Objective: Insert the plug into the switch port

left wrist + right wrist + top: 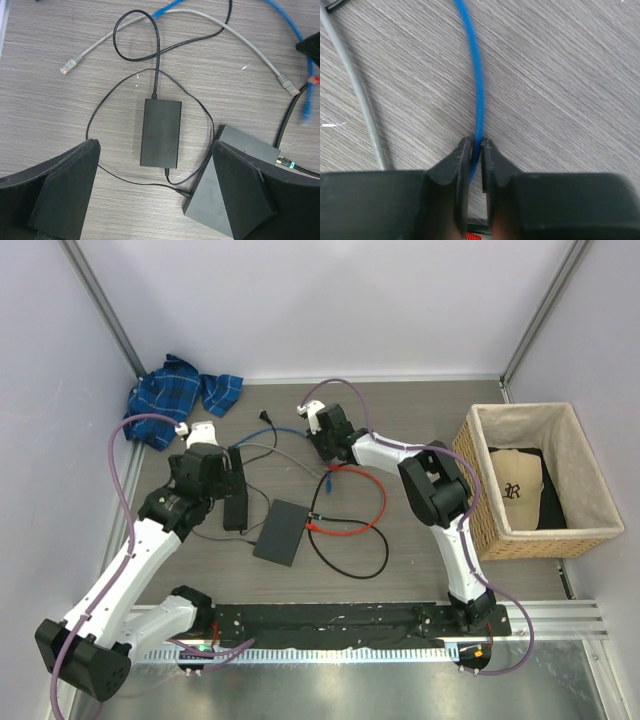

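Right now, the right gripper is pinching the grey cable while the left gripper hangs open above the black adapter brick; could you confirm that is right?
Not quite: the right wrist view shows the right gripper pinching the blue cable, not the grey cable beside it. The left gripper does hang open above the black adapter brick.

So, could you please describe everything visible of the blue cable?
The blue cable is thin, round and smooth, plastic-looking. It runs in a gentle curve over the wood-grain table, crossing a grey cable near one end. The right gripper is shut on it, pinching it between its fingertips.
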